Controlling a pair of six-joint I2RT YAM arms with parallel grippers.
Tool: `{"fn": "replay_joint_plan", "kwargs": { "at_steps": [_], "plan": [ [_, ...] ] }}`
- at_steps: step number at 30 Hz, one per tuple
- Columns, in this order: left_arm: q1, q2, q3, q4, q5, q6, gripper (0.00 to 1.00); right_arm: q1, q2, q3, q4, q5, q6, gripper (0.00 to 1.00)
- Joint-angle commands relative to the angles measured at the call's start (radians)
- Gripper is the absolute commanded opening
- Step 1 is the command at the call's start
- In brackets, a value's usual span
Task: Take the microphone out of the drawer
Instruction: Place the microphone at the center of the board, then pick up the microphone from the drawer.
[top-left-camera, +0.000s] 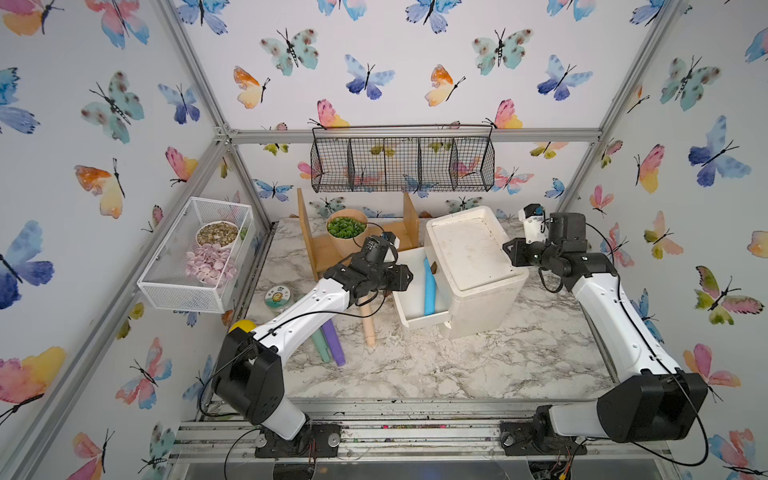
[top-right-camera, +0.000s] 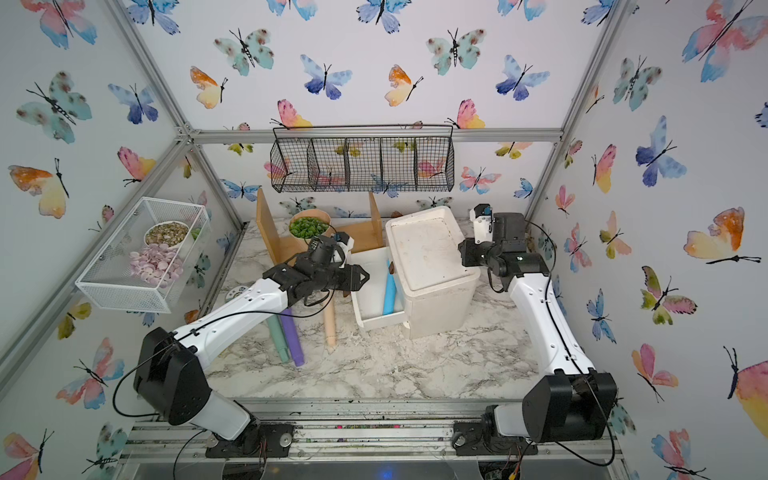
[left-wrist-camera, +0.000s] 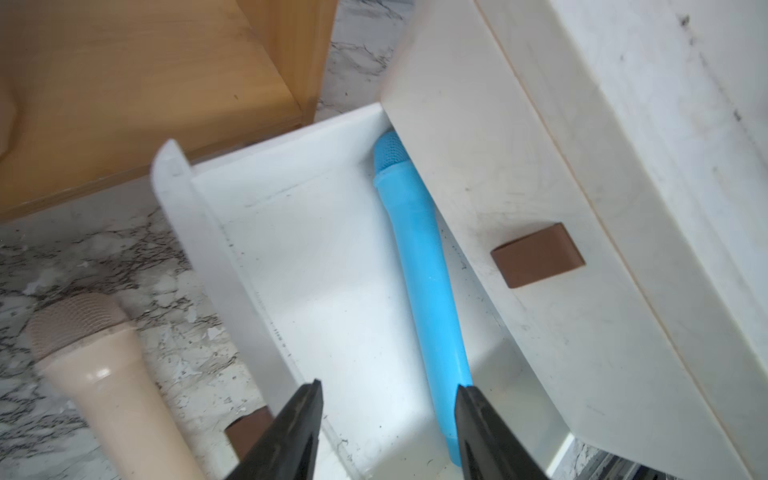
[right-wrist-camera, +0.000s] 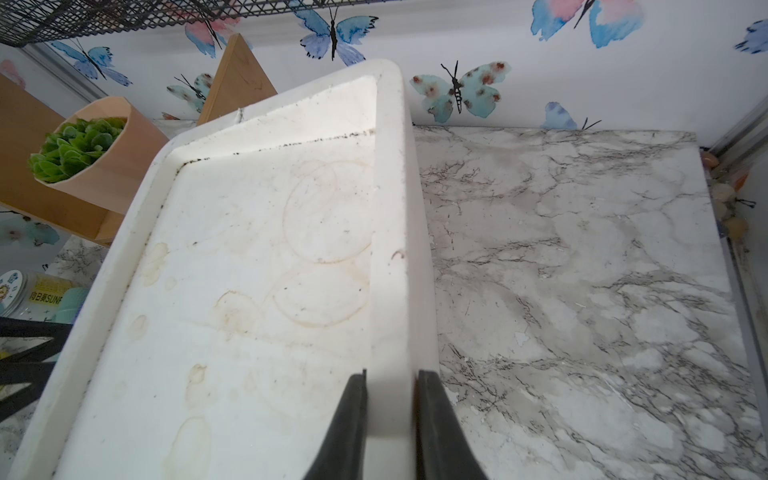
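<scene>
A blue microphone (top-left-camera: 429, 291) (top-right-camera: 390, 293) (left-wrist-camera: 419, 266) lies lengthwise in the pulled-out white drawer (top-left-camera: 409, 286) (left-wrist-camera: 316, 270), close under the front of the white cabinet (top-left-camera: 473, 249) (right-wrist-camera: 249, 291). My left gripper (left-wrist-camera: 388, 384) hangs open over the drawer. Bare drawer floor shows between its fingers, and the microphone's tail end sits by one fingertip (left-wrist-camera: 467, 399). My right gripper (right-wrist-camera: 392, 374) (top-left-camera: 509, 249) is shut on the raised rim of the cabinet's top, at its right edge.
Beige (top-left-camera: 368, 324) (left-wrist-camera: 95, 374), purple (top-left-camera: 333, 343) and green (top-left-camera: 320, 345) microphones lie on the marble left of the drawer. A wooden shelf (top-left-camera: 324, 249) with a plant pot (top-left-camera: 346, 228) stands behind. A round tin (top-left-camera: 277, 297), a wall wire basket (top-left-camera: 402, 164) and a white mesh basket (top-left-camera: 195, 257) are nearby.
</scene>
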Motion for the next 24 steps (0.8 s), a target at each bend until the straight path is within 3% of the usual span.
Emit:
{"fn": "replay_joint_plan", "kwargs": {
  "at_steps": [1, 11, 24],
  "plan": [
    [-0.048, 0.048, 0.054, -0.068, -0.026, 0.063, 0.56, 0.006, 0.019, -0.01, 0.035, -0.119, 0.083, 0.09],
    [-0.109, 0.185, 0.141, -0.082, -0.048, 0.068, 0.57, 0.005, 0.015, -0.02, 0.041, -0.116, 0.081, 0.09],
    [-0.175, 0.302, 0.186, -0.079, -0.181, 0.083, 0.57, 0.005, 0.015, -0.033, 0.049, -0.115, 0.081, 0.09]
  ]
}}
